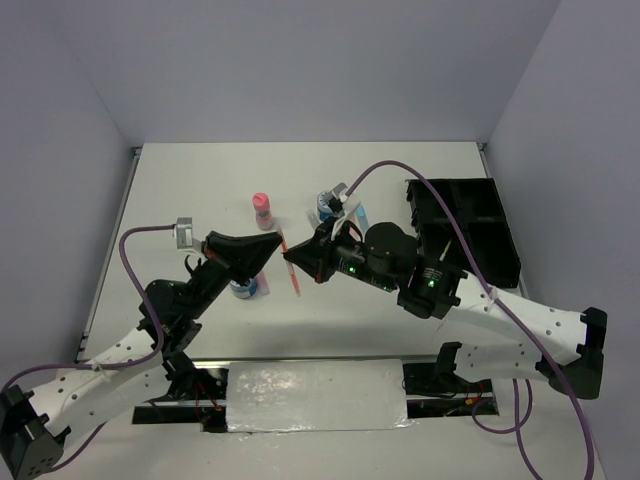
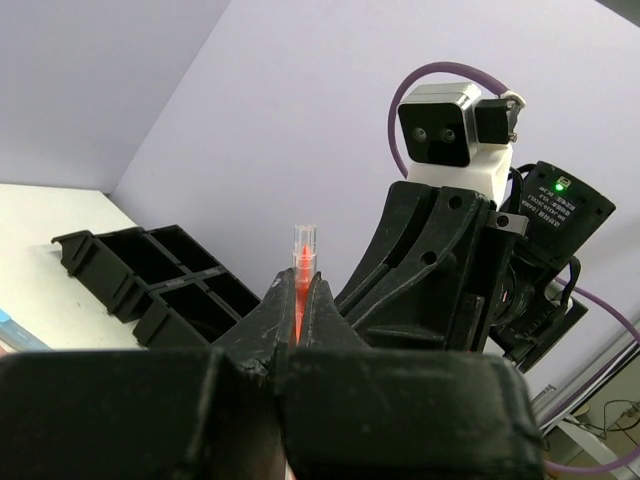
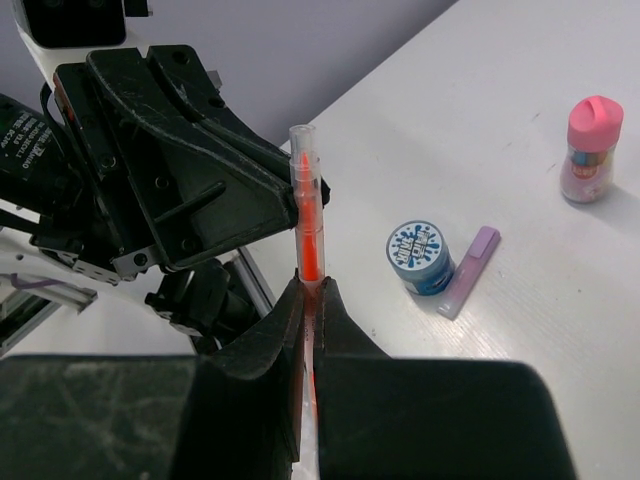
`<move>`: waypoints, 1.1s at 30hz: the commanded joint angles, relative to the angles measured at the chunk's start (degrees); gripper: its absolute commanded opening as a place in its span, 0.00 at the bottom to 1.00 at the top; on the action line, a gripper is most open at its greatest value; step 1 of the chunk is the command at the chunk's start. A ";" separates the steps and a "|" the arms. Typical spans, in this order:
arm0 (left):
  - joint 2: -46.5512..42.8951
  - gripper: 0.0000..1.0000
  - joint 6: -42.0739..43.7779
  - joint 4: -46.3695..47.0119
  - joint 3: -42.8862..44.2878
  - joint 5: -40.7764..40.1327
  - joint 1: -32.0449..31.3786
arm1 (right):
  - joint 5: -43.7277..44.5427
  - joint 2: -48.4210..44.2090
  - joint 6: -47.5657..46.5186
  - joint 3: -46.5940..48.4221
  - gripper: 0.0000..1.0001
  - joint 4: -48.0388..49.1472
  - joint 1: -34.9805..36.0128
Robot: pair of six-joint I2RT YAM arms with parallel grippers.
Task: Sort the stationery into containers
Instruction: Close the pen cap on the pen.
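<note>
Far right, along the table edge: one black organiser tray (image 1: 470,225), insides too dark to read. Raised over mid-table: left gripper (image 2: 298,300) and right gripper (image 3: 312,300), both clenched on one thin orange pen (image 3: 308,215). One pink bottle (image 1: 262,210), standing clear. One tub (image 3: 420,255) just beside a purple marker (image 3: 470,268); second tub (image 1: 327,207) half hidden behind the right wrist

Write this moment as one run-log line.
left tool: shut on orange pen | right tool: shut on orange pen | phase: handover

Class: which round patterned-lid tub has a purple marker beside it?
The tub next to the left arm: the purple marker lies alongside it. The other tub stands farther back.
</note>
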 commanded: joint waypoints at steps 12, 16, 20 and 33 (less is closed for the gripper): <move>2.87 0.00 1.90 -14.23 -5.37 14.25 -5.25 | 1.47 -1.07 -2.04 10.05 0.00 27.94 -2.84; 0.60 0.00 2.78 -18.36 -2.22 13.10 -5.25 | -7.14 -1.42 -5.20 6.01 0.00 29.95 -2.58; -2.22 0.00 5.32 -26.25 2.71 11.87 -5.25 | -8.38 -3.44 -4.77 0.39 0.00 29.53 -2.58; -8.55 0.73 10.16 -41.57 16.78 4.49 -5.25 | -4.43 -4.94 -3.36 -7.44 0.00 28.03 -2.58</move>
